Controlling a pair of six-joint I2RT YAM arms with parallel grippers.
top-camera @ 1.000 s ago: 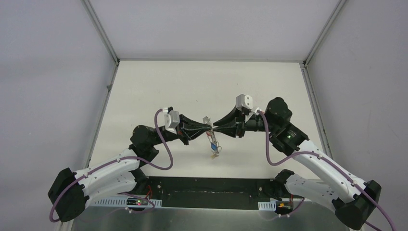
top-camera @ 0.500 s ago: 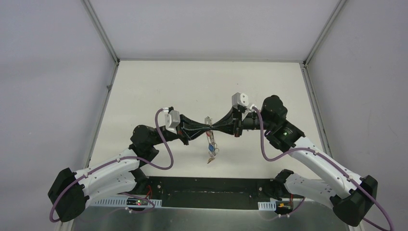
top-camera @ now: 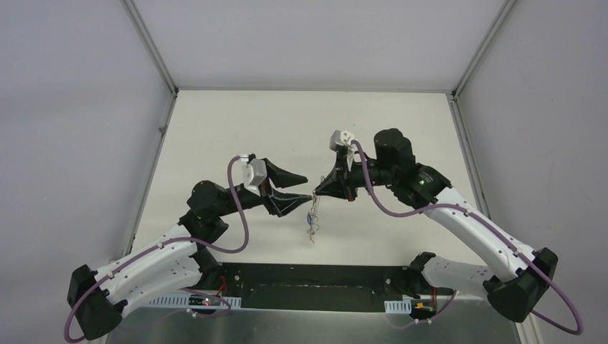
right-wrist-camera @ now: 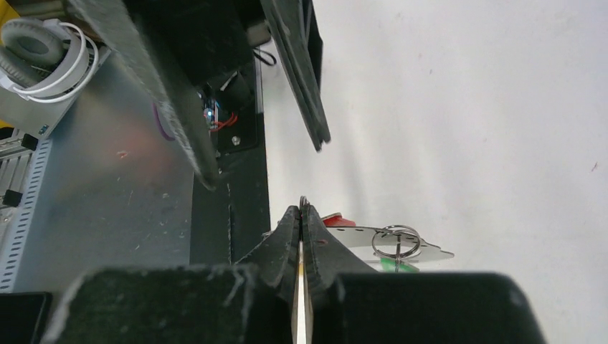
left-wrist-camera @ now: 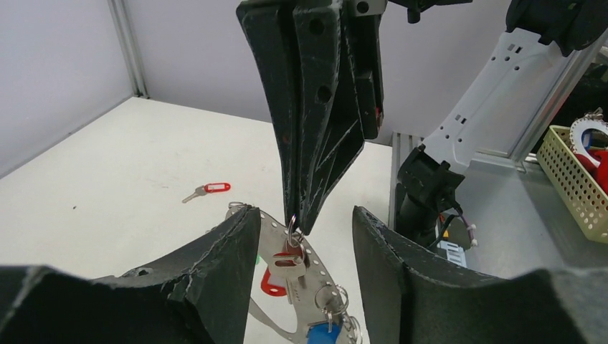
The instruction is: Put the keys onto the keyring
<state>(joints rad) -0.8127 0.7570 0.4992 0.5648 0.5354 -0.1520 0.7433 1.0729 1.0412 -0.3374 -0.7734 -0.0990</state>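
Note:
The keyring [left-wrist-camera: 315,269] shows as a flat silvery hoop pierced with holes, hanging in the air between the two grippers. Keys hang from it on small split rings: a silvery one [left-wrist-camera: 292,259] over a red head, and a blue-headed one [left-wrist-camera: 323,333]. My right gripper [left-wrist-camera: 300,223] [right-wrist-camera: 302,209] [top-camera: 315,193] is shut on the top split ring [left-wrist-camera: 292,221], so the bunch [top-camera: 312,218] dangles under it. My left gripper [left-wrist-camera: 305,215] [top-camera: 308,186] is open, one finger on each side of the keyring, touching nothing. A loose red-tagged key [left-wrist-camera: 208,189] lies on the table.
A pale perforated basket [left-wrist-camera: 577,179] with odds and ends sits off the table by the arm bases. White headphones [right-wrist-camera: 39,50] lie on the metal shelf at the near edge. The black base plate [top-camera: 308,287] runs between the two arm bases.
The left gripper has opened and let go of the bunch. The right gripper shut on the split ring and moved down a little; the bunch now hangs from it alone.

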